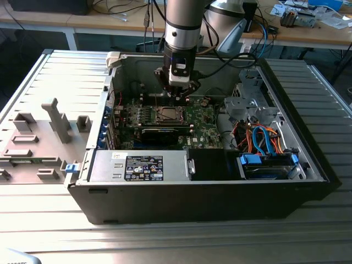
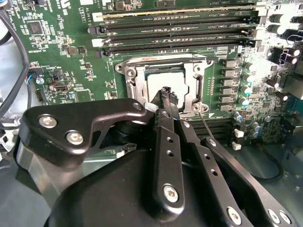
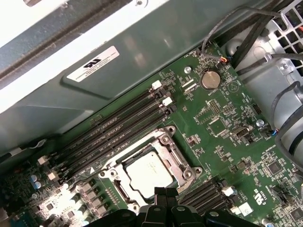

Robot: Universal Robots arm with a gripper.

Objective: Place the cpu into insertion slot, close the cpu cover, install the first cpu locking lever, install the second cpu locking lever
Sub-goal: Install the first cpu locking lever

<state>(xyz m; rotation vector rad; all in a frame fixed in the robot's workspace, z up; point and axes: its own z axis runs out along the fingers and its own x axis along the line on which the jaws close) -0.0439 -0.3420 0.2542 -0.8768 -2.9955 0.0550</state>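
Second wrist view: tool (image 2: 165,94), fingers together and empty, hovers over the cpu (image 2: 165,87) seated in the insertion slot (image 2: 132,78). Chip likely light, rigid, fragile; grip by edges.

cpu (image 3: 150,173) in insertion slot (image 3: 171,146) (cover (image 3: 176,156) down)

I see the cpu (image 3: 149,173), a flat silvery-grey square, lying level in the insertion slot (image 3: 124,194) on the green board. The cpu cover (image 3: 174,158), a thin silvery frame, lies flat around it, the chip showing through its window.
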